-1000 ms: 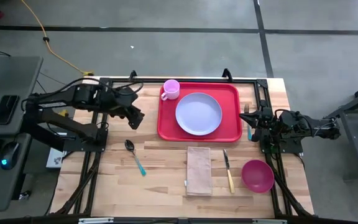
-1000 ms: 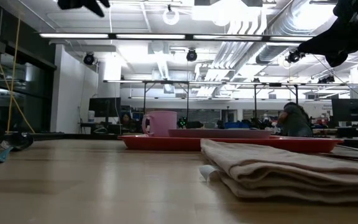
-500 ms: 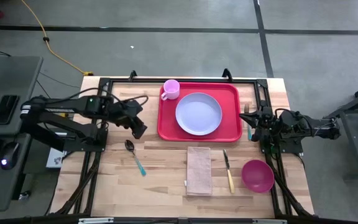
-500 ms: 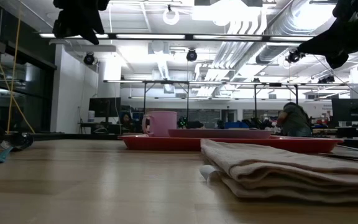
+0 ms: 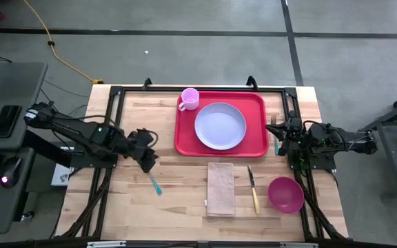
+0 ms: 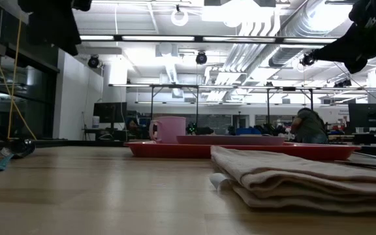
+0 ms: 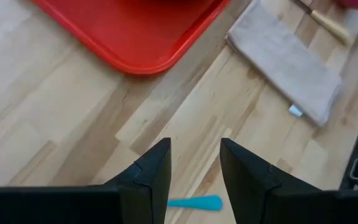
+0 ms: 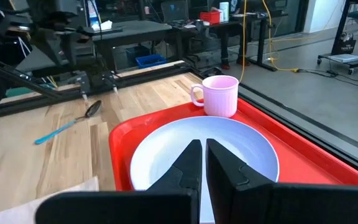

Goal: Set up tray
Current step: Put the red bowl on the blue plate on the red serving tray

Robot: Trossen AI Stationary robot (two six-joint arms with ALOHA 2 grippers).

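High view: red tray [image 5: 185, 141] sits at the far middle of the wooden bench [image 5: 185, 207], carrying a pale blue plate [image 5: 220, 125] at its centre and a pink mug [image 5: 189, 98] in its far left corner. Near side of the tray: tan napkin [image 5: 220, 188], then a knife [image 5: 253, 189] with a yellow handle, then a magenta bowl [image 5: 285, 194]. Left claw [image 5: 147, 160] hangs over the bowl end of a spoon with a teal handle [image 5: 156, 184], left of the tray. Right claw [image 5: 279, 134] is parked at the tray's right edge. Low view: tray [image 6: 240, 150] seen edge-on, mug [image 6: 169, 129] standing upright on it, folded napkin [image 6: 292, 179] in the foreground. Left wrist view: left claw [image 7: 194, 168] has its fingers parted, gripping nothing, bare bench between them; teal handle [image 7: 194, 202] just below, tray corner [image 7: 129, 43] and napkin [image 7: 284, 59] beyond. Right wrist view: right claw [image 8: 202, 163] has its fingers pressed together, empty, above the plate [image 8: 166, 158]; mug [image 8: 219, 96] and spoon [image 8: 67, 124] farther off.
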